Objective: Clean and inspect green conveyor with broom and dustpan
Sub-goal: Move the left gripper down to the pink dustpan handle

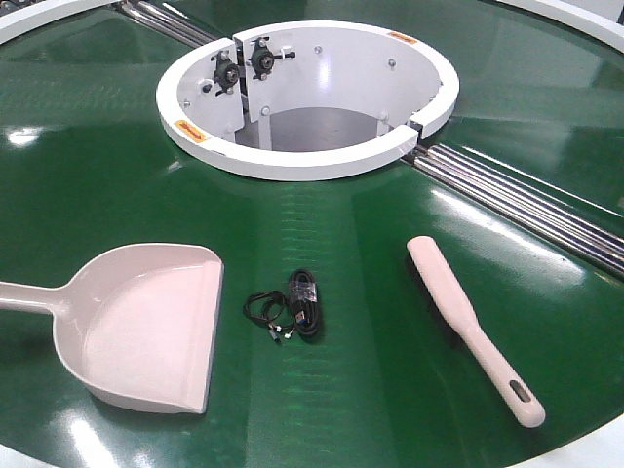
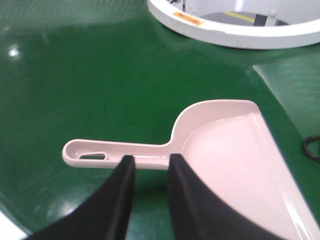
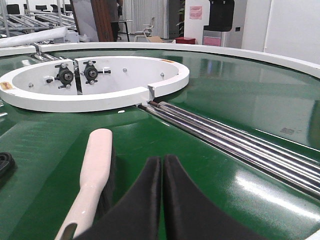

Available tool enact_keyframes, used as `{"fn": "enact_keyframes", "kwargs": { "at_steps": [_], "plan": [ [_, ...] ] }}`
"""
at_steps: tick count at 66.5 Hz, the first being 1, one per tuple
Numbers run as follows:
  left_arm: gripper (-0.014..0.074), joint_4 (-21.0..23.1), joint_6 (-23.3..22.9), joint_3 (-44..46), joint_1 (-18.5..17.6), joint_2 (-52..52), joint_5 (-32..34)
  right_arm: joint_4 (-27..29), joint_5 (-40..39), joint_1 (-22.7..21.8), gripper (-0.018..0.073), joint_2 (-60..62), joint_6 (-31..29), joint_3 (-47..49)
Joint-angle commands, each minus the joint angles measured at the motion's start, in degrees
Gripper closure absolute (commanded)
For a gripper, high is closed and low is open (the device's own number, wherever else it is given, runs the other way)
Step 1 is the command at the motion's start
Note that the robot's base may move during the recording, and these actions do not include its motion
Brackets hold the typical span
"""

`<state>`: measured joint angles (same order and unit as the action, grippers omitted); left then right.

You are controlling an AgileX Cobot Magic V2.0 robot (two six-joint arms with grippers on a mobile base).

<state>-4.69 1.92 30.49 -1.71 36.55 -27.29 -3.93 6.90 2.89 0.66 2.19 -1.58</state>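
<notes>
Here lie one broom (image 1: 468,327) and one dustpan (image 1: 146,331); left gripper (image 2: 151,161) narrowly parted, right gripper (image 3: 162,161) closed

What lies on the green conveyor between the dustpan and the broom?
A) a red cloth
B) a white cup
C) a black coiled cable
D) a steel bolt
C: the front view shows a black coiled cable on the green conveyor, with the dustpan on one side and the broom on the other.
</notes>
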Motion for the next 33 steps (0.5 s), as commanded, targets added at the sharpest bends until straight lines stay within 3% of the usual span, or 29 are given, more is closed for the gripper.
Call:
{"fn": "enact_keyframes", "kwargs": {
  "at_steps": [1,7,15,28,33],
  "plan": [
    [0.0251,-0.5,-0.1,3.0,-0.4,0.1,1.8,-0.3,-4.4,0.1,0.0568,0.6,-0.1,-0.1],
    [0.0115,-0.5,-0.1,3.3,-0.4,0.1,2.4,-0.3,-4.4,0.1,0.0568,0.6,-0.1,-0.1],
    [0.0013,-0.4,-0.2,3.3,-0.4,0.1,3.1,-0.3,-4.4,0.1,0.0568,0.6,-0.1,-0.1],
    [0.0011,0.0,-0.6,3.4,-0.4,0.1,2.8,-0.3,-4.4,0.1,0.0568,0.6,-0.1,-0.1],
    [0.0019,-0.3,-0.2,5.0,-0.4,0.6,-0.4,-0.3,-4.4,0.1,0.0568,0.6,-0.1,-0.1]
  ]
}}
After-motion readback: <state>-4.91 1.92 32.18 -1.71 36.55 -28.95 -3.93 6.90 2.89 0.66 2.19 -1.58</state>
